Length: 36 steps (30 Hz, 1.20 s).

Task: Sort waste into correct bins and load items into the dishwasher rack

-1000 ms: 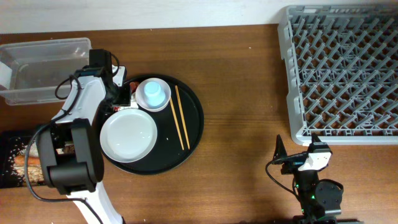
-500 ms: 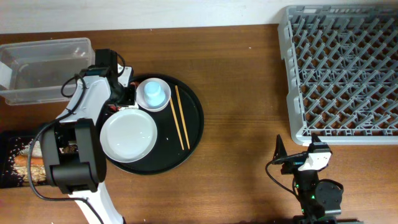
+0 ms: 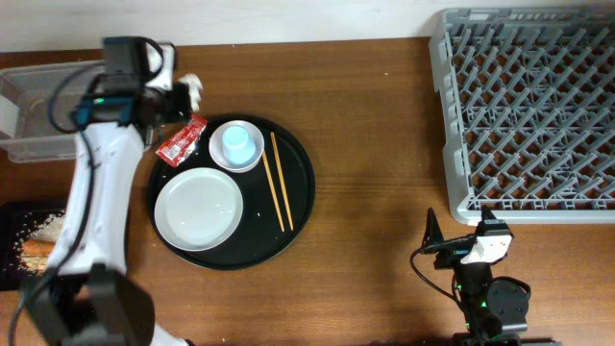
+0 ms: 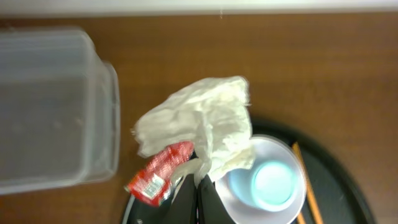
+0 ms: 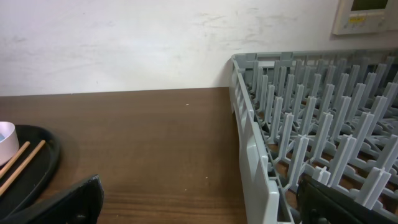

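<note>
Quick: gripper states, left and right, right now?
Left gripper: closed on the crumpled white tissue.
Right gripper: open, holding nothing.

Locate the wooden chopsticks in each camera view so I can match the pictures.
Overhead: the wooden chopsticks lie left of centre, on the right part of the round black tray.
Left wrist: the chopsticks are at the lower right, running off the bottom edge.
Right wrist: the chopsticks are at the lower left edge, slanting on the tray.
Shared landmark: the round black tray, seen under them in all three views.
</note>
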Available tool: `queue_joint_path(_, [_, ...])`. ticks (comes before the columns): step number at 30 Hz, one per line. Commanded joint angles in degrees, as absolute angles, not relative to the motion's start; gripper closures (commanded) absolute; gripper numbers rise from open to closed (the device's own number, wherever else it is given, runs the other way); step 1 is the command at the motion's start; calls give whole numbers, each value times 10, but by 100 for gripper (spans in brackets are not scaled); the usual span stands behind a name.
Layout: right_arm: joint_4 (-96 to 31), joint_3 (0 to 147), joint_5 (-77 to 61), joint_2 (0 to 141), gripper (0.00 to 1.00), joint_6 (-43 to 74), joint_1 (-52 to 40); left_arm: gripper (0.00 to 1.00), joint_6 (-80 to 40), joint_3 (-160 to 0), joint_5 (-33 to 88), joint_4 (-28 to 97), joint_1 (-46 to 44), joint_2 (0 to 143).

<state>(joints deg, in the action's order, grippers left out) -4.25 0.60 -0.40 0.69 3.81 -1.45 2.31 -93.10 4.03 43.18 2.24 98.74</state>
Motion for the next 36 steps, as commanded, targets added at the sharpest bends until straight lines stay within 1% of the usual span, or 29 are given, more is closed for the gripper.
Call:
queue_joint_path(1, [-45, 3, 1, 4, 2, 34, -11, 99, 15, -934, 46, 420, 42, 977])
queue_joint_path(4, [-45, 3, 1, 4, 2, 34, -11, 99, 14, -934, 20, 392, 59, 981])
queue_joint_path(9, [-45, 3, 1, 4, 2, 34, -11, 99, -5, -934, -73, 309, 81, 999])
queue_joint_path(14, [-45, 3, 1, 4, 2, 34, -11, 98, -5, -934, -86, 280, 117, 1062])
queue_joint_path(15, [-45, 3, 1, 4, 2, 34, -11, 92, -5, -934, -91, 275, 126, 1074])
queue_joint_path(16, [-45, 3, 1, 4, 2, 34, -11, 84, -5, -934, -96, 273, 133, 1085])
queue_joint_path(18, [-45, 3, 1, 4, 2, 34, -11, 82, -5, -934, -106, 273, 148, 1102])
queue_joint_path(19, [-45, 3, 1, 4, 2, 34, -11, 73, -5, -934, -106, 273, 154, 1106])
queue_joint_path(20, [-45, 3, 1, 4, 2, 34, -11, 67, -5, -934, -106, 274, 158, 1106])
queue_joint_path(22, [-45, 3, 1, 4, 2, 34, -11, 67, -5, -934, -106, 274, 166, 1103])
queue_joint_path(23, [-45, 3, 1, 4, 2, 34, -11, 65, -5, -934, -105, 274, 168, 1100])
queue_joint_path(25, [-45, 3, 1, 4, 2, 34, -11, 52, -5, -934, -103, 280, 171, 1092])
queue_joint_path(26, [-45, 3, 1, 4, 2, 34, -11, 51, -8, -934, -99, 285, 170, 1087])
queue_joint_path(29, [-45, 3, 1, 4, 2, 34, -11, 47, -11, -934, -23, 313, 156, 1058])
queue_joint_path(32, [-45, 3, 1, 4, 2, 34, -11, 42, -11, -934, 106, 358, 137, 1030])
queue_joint_path(34, [-45, 3, 1, 4, 2, 34, -11, 41, -10, -934, 193, 392, 124, 1022])
queue_joint_path(36, [-45, 3, 1, 4, 2, 34, -11, 41, 28, -930, 216, 407, 107, 1025])
